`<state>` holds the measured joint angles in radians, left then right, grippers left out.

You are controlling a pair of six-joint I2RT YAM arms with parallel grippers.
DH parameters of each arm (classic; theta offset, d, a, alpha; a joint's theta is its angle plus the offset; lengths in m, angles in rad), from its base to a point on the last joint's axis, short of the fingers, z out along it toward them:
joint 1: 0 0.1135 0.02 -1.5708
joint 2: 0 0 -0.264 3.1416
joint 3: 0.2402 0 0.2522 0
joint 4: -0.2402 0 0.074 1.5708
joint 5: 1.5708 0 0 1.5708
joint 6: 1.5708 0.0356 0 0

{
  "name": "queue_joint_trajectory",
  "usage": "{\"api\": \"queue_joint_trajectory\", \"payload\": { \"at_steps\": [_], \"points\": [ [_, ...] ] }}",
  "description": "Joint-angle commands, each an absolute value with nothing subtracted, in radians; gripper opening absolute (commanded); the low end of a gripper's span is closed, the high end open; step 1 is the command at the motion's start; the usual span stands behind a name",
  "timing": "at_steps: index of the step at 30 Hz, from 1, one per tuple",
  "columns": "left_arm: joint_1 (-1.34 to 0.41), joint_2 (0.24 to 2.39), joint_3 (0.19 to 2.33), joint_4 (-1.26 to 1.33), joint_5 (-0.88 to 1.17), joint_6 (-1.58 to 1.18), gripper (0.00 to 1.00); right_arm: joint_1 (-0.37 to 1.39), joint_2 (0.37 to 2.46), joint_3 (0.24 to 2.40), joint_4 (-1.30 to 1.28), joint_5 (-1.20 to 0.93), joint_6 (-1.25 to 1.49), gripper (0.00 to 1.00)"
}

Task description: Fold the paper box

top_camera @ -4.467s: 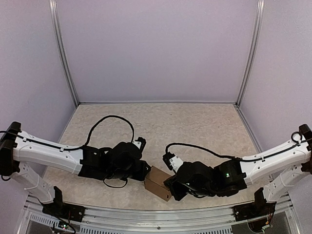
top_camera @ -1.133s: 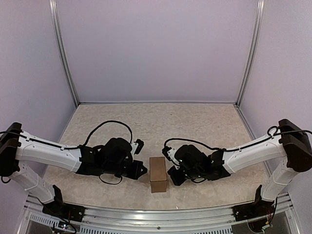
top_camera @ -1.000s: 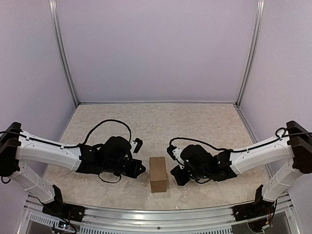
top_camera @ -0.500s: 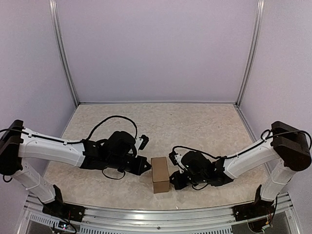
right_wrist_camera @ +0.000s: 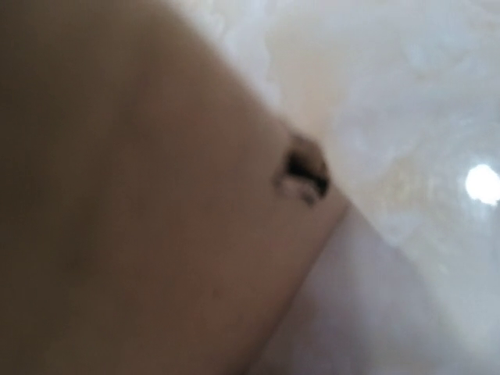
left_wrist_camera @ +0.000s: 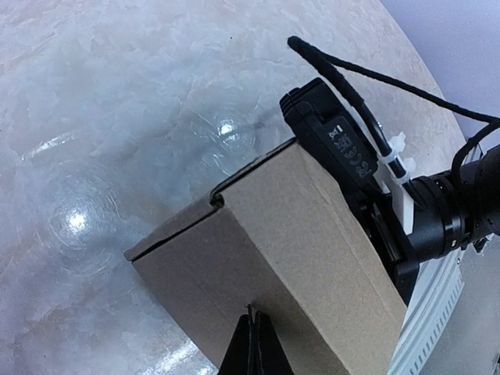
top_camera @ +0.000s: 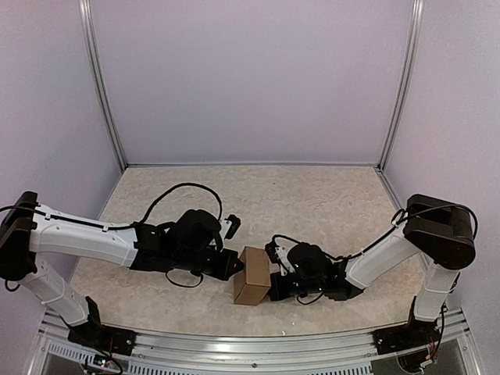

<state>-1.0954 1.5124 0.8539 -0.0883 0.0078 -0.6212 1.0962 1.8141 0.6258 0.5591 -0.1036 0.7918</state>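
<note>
Arms: white tubular links, black joints and wrists. On left arm (top_camera: 78, 238), black cable (top_camera: 183, 188) looped over forearm; left hand (left_wrist_camera: 251, 316) black, tapering to a point. On right arm (top_camera: 379, 252), black wrist carrying white printed label (left_wrist_camera: 350, 148), white zip tie (left_wrist_camera: 398, 168), thin black lead (left_wrist_camera: 406, 91).

One paper box (top_camera: 252, 275), toward 6 o'clock on the one table (top_camera: 312, 195)

Two arms: the left arm (top_camera: 86, 241) at the box's 9 o'clock, the right arm (top_camera: 376, 254) at its 3 o'clock

Two grippers, one per arm: the left gripper (left_wrist_camera: 251, 344) and the right gripper (top_camera: 275, 284)

Two black cables, one per arm: the left cable (top_camera: 180, 187) and the right cable (left_wrist_camera: 406, 88)

Two metal posts, the left post (top_camera: 101, 86) at the table's 11 o'clock corner and the right post (top_camera: 402, 86) at 1 o'clock
</note>
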Motion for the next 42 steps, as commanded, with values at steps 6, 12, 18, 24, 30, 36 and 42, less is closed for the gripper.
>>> {"api": "queue_joint_trajectory", "payload": {
  "at_steps": [6, 12, 18, 24, 30, 36, 42],
  "points": [
    [-1.115, 1.543, 0.893, -0.058, 0.061, -0.615, 0.0, 1.082, 1.888, 0.631, 0.485, -0.046, 0.762, 0.0],
    [-1.116, 1.557, 0.911, -0.071, 0.062, -0.605, 0.0, 1.06, 1.873, 0.62, 0.369, 0.069, 0.696, 0.0],
    [-1.114, 1.57, 0.931, -0.085, 0.063, -0.597, 0.0, 1.06, 1.831, 0.617, 0.228, 0.197, 0.641, 0.0],
    [-1.113, 1.581, 0.953, -0.093, 0.067, -0.591, 0.0, 1.058, 1.766, 0.593, 0.159, 0.268, 0.62, 0.0],
    [-1.113, 1.599, 0.981, -0.103, 0.079, -0.581, 0.0, 1.058, 1.694, 0.576, 0.103, 0.302, 0.616, 0.0],
    [-1.112, 1.621, 1.003, -0.106, 0.092, -0.575, 0.0, 1.057, 1.587, 0.571, 0.017, 0.342, 0.617, 0.0],
    [-1.103, 1.622, 1.019, -0.124, 0.088, -0.56, 0.0, 1.057, 1.445, 0.582, -0.088, 0.383, 0.598, 0.02]
  ]
}}
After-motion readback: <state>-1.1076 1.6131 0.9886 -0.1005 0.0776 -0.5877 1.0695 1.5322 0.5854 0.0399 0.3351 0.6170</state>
